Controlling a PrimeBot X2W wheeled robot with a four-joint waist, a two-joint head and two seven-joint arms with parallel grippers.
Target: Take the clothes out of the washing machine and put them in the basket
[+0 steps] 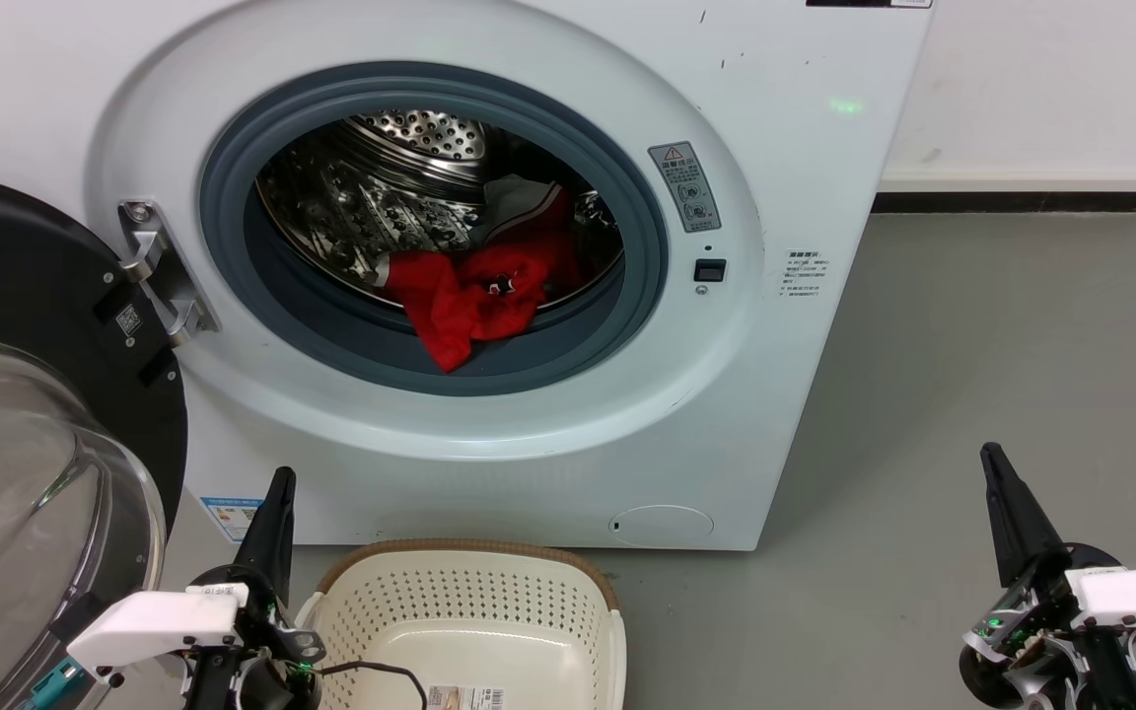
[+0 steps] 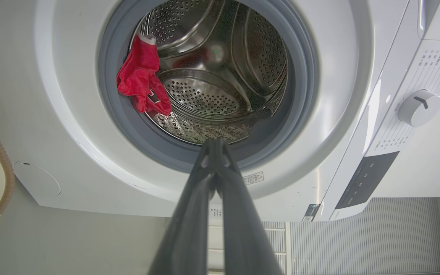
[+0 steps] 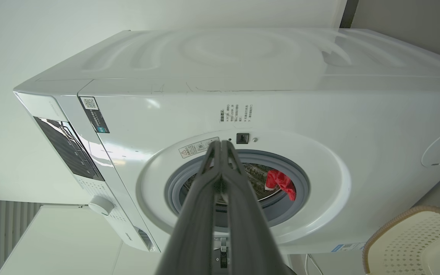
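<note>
From the head view, the large white front-loading washing machine (image 1: 785, 128) has its black-rimmed glass door (image 1: 45, 463) swung wide to the left. The bright red soft fabric clothes (image 1: 474, 291) lie heaped at the front lip of the perforated steel drum (image 1: 381, 187), with one fold drooping over the grey gasket. The small cream perforated plastic basket (image 1: 469, 602) sits on the floor just below the porthole, and nothing red lies in the part that shows. The left gripper (image 1: 279, 488) hangs just beside the basket's left rim, and the right gripper (image 1: 994, 463) is well off to the right over grey floor. Each is a single dark spike, its fingers pressed together on nothing. I judge this to be the opening step, with nothing fetched yet. The next move calls for one arm to part its fingers, reach through the porthole and pinch that drooping fold (the easiest purchase).

The left wrist view has the left gripper (image 2: 214, 143) with tips meeting, aimed at the lower gasket. It adds a look deep into the drum (image 2: 212, 95). Beyond the clothes (image 2: 139, 76) at the rim, I can make out no further garment. A white round dial (image 2: 418, 108) also appears here.

The right wrist view has the right gripper (image 3: 222, 145) likewise closed and empty. It adds the machine's side panel, and the clothes (image 3: 281, 182) shrink to a small red patch, with the basket (image 3: 414, 233) at one corner.
</note>
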